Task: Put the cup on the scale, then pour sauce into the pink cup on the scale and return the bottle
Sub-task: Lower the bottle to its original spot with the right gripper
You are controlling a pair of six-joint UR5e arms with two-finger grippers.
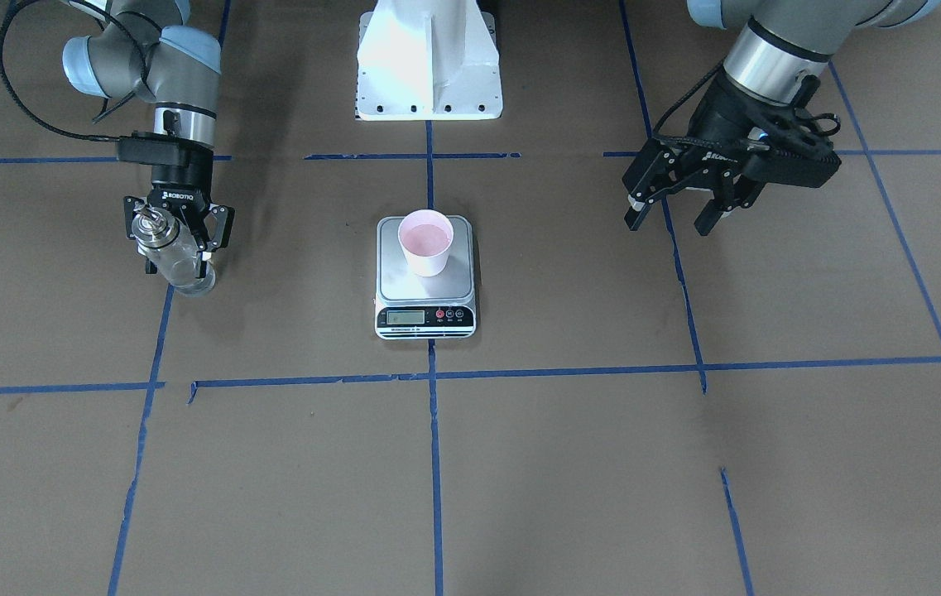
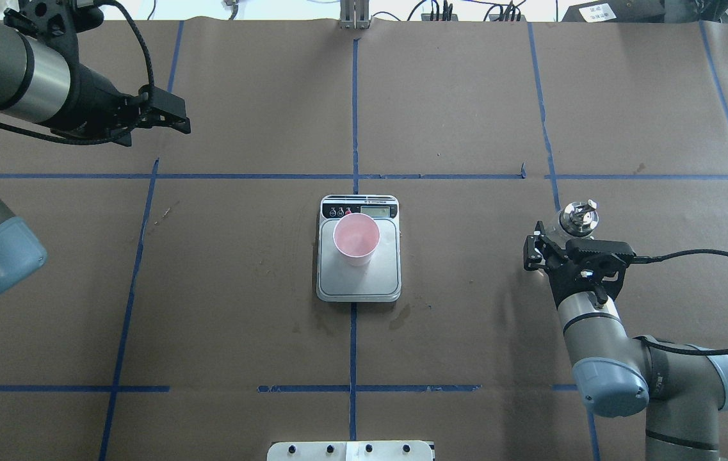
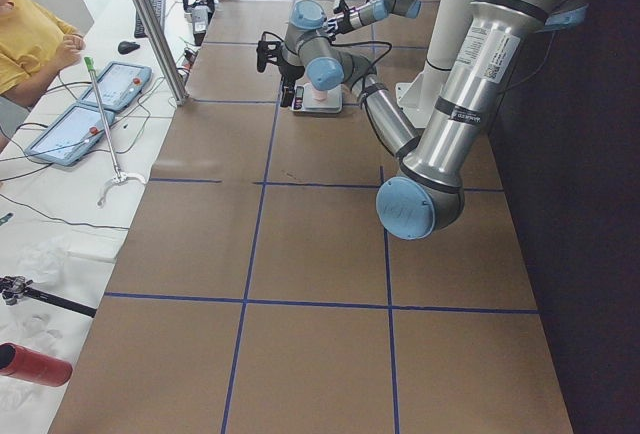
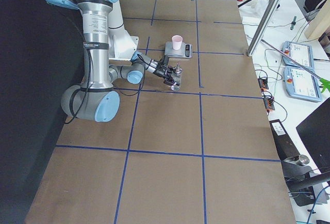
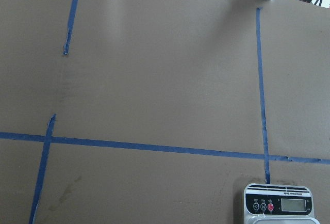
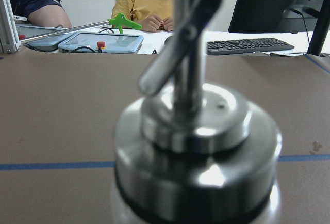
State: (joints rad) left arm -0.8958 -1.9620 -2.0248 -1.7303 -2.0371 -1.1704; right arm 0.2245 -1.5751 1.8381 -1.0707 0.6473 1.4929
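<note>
The right tool [image 1: 180, 237] is releasing the upright bottle [image 1: 184, 273] on the robot's right side. The cup [image 1: 425, 242] is standing on the scale [image 1: 404, 285], well apart toward that tool's left. The left tool [image 1: 670, 221] is hovering with its fingers spread, holding nothing.

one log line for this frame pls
cup: on scale | bottle: upright, being released by right end effector | left end effector: open, empty, away from scale

Pale pink cup [image 1: 425, 242] upright on steel scale [image 1: 397, 277]; glass bottle [image 1: 175, 266], clear sauce [image 1: 189, 280], upright, being released by right gripper [image 1: 179, 251].
</note>
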